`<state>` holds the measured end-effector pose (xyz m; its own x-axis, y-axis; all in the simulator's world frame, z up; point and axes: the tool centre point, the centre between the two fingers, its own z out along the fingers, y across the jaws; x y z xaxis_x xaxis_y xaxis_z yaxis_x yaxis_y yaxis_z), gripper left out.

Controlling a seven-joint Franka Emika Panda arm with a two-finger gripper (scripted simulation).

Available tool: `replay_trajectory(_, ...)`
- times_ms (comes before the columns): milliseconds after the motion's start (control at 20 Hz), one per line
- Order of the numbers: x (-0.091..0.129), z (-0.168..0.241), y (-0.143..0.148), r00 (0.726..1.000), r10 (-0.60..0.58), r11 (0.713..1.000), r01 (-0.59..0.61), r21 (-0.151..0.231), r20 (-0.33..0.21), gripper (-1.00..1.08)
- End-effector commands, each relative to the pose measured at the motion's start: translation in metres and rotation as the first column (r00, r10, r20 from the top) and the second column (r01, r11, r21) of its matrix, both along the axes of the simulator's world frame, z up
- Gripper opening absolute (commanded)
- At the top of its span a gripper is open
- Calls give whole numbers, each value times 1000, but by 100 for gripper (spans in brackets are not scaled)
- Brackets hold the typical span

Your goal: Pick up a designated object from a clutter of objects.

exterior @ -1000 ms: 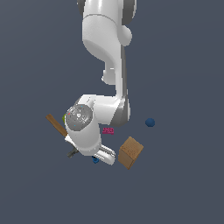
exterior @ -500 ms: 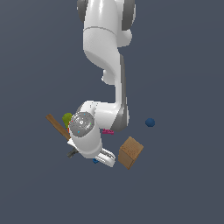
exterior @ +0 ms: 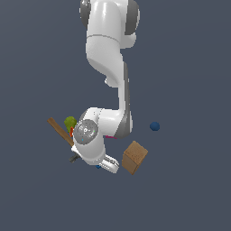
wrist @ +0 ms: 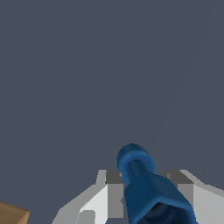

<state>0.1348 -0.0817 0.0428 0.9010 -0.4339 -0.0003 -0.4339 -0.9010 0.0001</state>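
Note:
The designated object, a tiny dark blue spool-like piece (wrist: 144, 192), sits between my gripper's (wrist: 144, 176) two grey fingers, one round end sticking out past the tips. The jaws stand close against its sides. In the exterior view only a speck of the piece (exterior: 98, 167) shows under the white hand, which hides the fingers. The clutter lies around the hand: a wooden-handled hammer (exterior: 58, 130), a green fruit (exterior: 70, 122), a brown box (exterior: 134, 157) and a round blue ball (exterior: 154, 126).
The brown box stands right beside the hand on the exterior view's right, and its corner shows in the wrist view (wrist: 13, 215). A sliver of the pink brick (exterior: 111, 136) peeks out behind the arm. The floor is plain dark grey.
The wrist has shifted slightly downward in the exterior view, uncovering the green fruit. The box, the ball and the hammer have not moved.

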Motion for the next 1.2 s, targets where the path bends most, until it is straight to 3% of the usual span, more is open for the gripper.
replay_trajectory(0,0,0,0,1000,0,1000,0,0,0,-100)
replay_trajectory(650,-2,9,3,1000,0,1000,0,0,0,-100)
replay_trajectory(1150,-15,64,21,1000,0,1000,0,0,0,-100)
